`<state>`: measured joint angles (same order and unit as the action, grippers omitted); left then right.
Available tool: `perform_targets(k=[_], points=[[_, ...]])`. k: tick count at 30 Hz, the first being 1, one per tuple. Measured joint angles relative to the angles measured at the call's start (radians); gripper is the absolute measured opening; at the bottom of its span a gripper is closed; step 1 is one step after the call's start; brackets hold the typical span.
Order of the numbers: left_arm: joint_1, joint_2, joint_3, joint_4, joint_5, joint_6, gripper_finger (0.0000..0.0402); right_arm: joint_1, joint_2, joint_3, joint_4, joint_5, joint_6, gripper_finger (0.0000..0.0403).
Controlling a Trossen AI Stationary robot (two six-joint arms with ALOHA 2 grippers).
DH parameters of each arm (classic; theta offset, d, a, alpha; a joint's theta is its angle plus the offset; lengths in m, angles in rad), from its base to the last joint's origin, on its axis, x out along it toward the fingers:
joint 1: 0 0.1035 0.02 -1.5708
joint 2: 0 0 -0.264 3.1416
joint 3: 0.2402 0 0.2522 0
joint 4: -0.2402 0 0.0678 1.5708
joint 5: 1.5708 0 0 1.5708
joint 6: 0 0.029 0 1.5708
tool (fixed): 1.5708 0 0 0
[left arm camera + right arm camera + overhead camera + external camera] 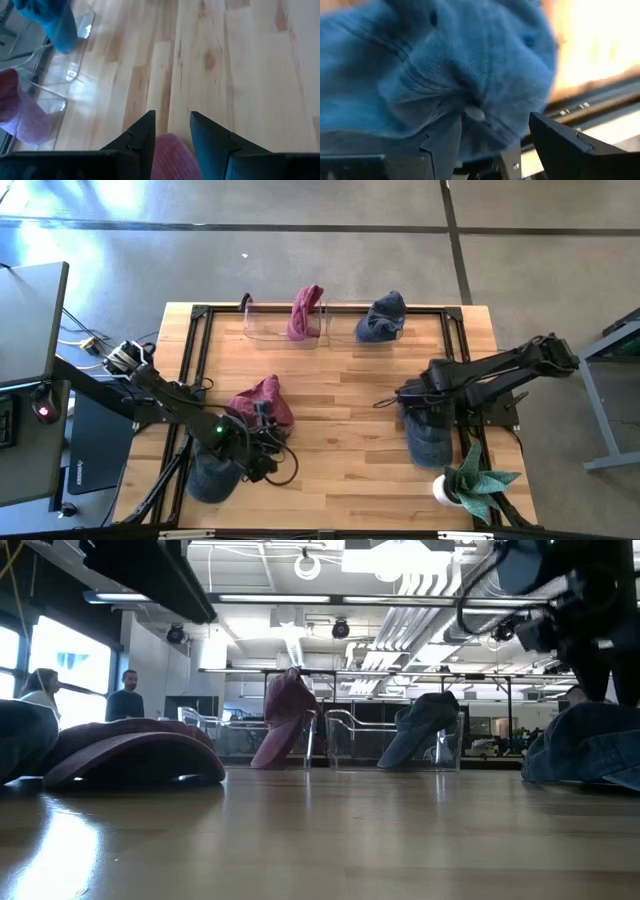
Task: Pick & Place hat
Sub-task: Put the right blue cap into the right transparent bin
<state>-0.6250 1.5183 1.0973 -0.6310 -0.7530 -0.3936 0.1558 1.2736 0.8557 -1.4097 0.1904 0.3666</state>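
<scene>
Surface: we see a light wooden slatted table with a black frame, clear acrylic bins at its far edge | Hats: soft maroon cap near left, blue denim cap near right | left gripper fingers well above maroon fabric, nothing gripped | right gripper spread apart over denim | Room: open-ceiling office, two people standing behind.

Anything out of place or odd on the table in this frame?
Nothing looks spilled or damaged. One oddity: a potted plant stands at the table's front right corner, right beside the blue hat under the right gripper, close enough to get bumped.
</scene>
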Motion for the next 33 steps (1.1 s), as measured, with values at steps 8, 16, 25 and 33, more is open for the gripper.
perform_targets(k=[8, 16, 25, 33], points=[[0.003, 0.019, 0.000, 0.003, -0.008, 0.030, 0.0117, -0.052, 0.005, -0.133, 0.156, -0.012, -0.139, 0.0208], [0.003, 0.019, 0.000, 0.004, -0.017, 0.030, 0.0117, -0.065, 0.005, -0.084, 0.176, -0.005, -0.150, 0.0035], [0.003, 0.019, 0.000, 0.004, -0.020, 0.030, 0.0117, -0.059, 0.006, 0.169, 0.162, 0.020, -0.169, 0.0029], [0.003, 0.019, 0.000, 0.003, -0.070, 0.030, 0.0117, 0.015, 0.004, 0.462, 0.321, 0.432, -0.162, 0.0029]])
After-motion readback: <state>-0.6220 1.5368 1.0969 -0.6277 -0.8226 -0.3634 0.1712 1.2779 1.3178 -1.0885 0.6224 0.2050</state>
